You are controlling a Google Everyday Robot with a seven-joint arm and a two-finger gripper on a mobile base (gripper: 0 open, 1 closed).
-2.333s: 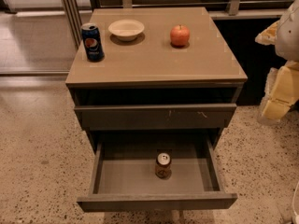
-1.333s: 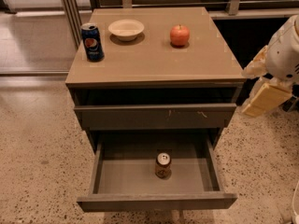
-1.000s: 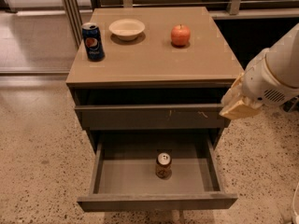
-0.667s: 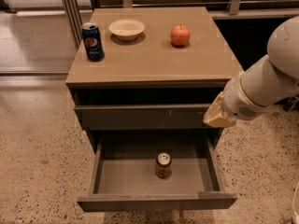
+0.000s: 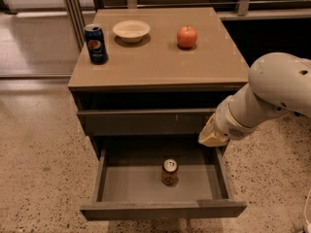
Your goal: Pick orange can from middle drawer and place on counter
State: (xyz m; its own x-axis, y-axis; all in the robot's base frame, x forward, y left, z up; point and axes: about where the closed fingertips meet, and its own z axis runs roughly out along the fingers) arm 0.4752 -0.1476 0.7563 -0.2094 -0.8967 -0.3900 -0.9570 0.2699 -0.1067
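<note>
The tan tabletop (image 5: 160, 62) caps a dark cabinet standing on speckled floor (image 5: 39, 154). A thick white arm (image 5: 272, 91) reaches in from the right, below the tabletop's front right corner. Under the front edge, the middle drawer (image 5: 163, 209) is pulled wide open, and a closed drawer front (image 5: 146, 122) sits above it. The pincer (image 5: 212, 135) hangs over the rear of the open drawer's right wall. Whether it is spread or pressed together I cannot tell. A pale bowl (image 5: 131, 30) sits near the back edge, a blue can (image 5: 96, 43) stands by the left edge, and a red apple (image 5: 187, 37) rests right of the bowl. The orange can (image 5: 169, 172) stands upright mid-floor in the middle drawer, apart from the pincer.
</note>
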